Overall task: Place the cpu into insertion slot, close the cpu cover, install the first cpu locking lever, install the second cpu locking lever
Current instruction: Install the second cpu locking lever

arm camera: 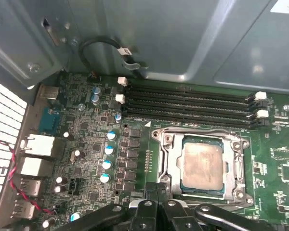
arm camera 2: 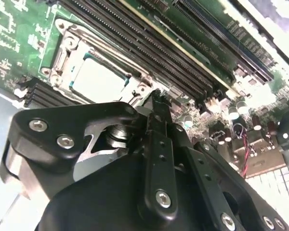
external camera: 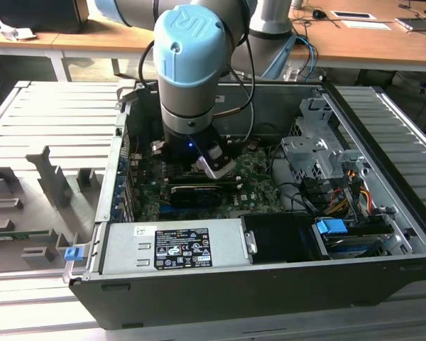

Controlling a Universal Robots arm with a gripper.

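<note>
My fingers (arm camera: 156,204) are pressed together, holding nothing, poised just beside the edge of the insertion slot (arm camera: 202,166) on the green board. The cpu (arm camera: 203,164) already lies flat in it, pale silver-beige and square. The cpu cover (arm camera: 169,159) frames the chip closely, its window showing the metal top.

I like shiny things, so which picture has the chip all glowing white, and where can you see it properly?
In the second wrist view, glare washes the cpu to a pale, featureless white, and the far corner of the board is blown out too; the pincer looks dark and close. In the first wrist view, the light is even, so the cpu shows its beige metal top with smudges. In the exterior view, the arm shades the board.
</note>
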